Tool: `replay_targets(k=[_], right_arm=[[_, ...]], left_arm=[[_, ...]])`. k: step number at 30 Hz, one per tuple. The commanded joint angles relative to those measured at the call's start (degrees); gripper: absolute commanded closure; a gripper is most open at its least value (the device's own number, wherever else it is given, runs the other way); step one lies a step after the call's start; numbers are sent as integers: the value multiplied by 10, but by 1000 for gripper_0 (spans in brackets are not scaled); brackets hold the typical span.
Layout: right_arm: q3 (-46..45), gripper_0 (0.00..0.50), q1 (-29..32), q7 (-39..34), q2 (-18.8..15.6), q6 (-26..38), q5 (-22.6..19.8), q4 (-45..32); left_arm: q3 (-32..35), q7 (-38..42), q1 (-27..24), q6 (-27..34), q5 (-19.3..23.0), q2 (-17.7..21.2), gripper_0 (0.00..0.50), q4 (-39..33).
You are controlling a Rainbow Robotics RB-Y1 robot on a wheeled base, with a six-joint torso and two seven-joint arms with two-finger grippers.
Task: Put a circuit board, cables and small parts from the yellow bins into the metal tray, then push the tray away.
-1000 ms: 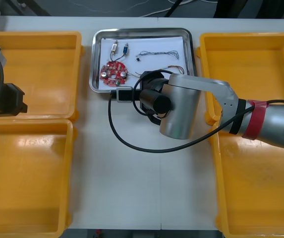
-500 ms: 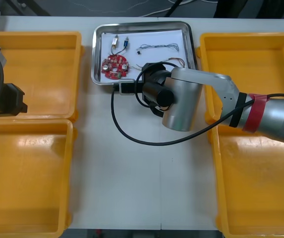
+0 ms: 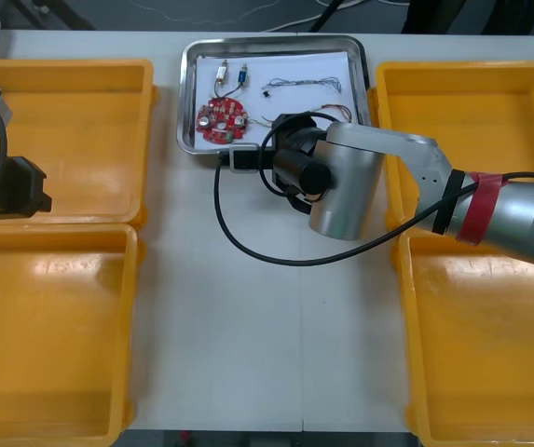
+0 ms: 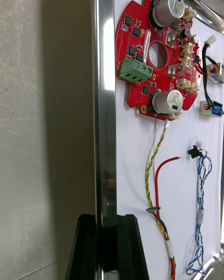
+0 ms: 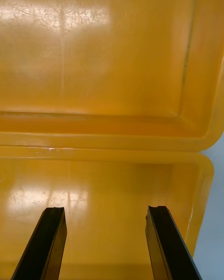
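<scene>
The metal tray [image 3: 184, 102], white inside, lies at the far middle of the table. It holds a round red circuit board [image 3: 222, 121], a twisted blue and white cable [image 3: 304, 86], a red and yellow cable [image 3: 280, 119] and small metal parts [image 3: 232, 72]. My right gripper [image 3: 239, 158] is at the tray's near rim. In the right wrist view the gripper [image 4: 106, 247] is shut on the tray's rim [image 4: 105, 98], beside the circuit board [image 4: 154, 56], the red and yellow cable [image 4: 156, 168], the blue and white cable [image 4: 200, 205] and the small parts [image 4: 212, 91]. My left gripper [image 5: 105, 242] stands open over a yellow bin [image 5: 112, 74].
Two yellow bins [image 3: 71, 130] [image 3: 47, 335] stand at the left and two more [image 3: 472, 121] [image 3: 490, 345] at the right. The left arm [image 3: 6, 177] is parked over the far left bin. A black hose [image 3: 248, 251] loops from the right arm over the table.
The right gripper has moved away from me with the tray, which has slid toward the table's far edge and a little to the right. The left arm has stayed still.
</scene>
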Motion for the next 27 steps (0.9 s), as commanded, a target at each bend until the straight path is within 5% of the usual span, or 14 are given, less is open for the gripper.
replay_targets(k=[1,2,4,5,11,20,27], right_arm=[[6,249,-29,20,11,-4,5,-3],[6,249,-29,22,12,-2,5,-3],[6,17,-29,24,15,-1,5,-3],[6,0,-29,25,16,0,5,-3],[6,0,-30,35,17,17,4,-18],[-3,0,-29,44,12,134,-25,-101],[-32,0,-28,47,4,233,-91,-164]], left_arm=[[18,-43,10,4,-6,26,0,-8],[18,-43,10,4,-6,26,0,-8],[18,-43,10,4,-6,26,0,-8],[18,-43,10,4,-6,26,0,-8],[18,-43,10,4,-6,26,0,-8],[18,-43,10,4,-6,26,0,-8],[18,-43,10,4,-6,26,0,-8]])
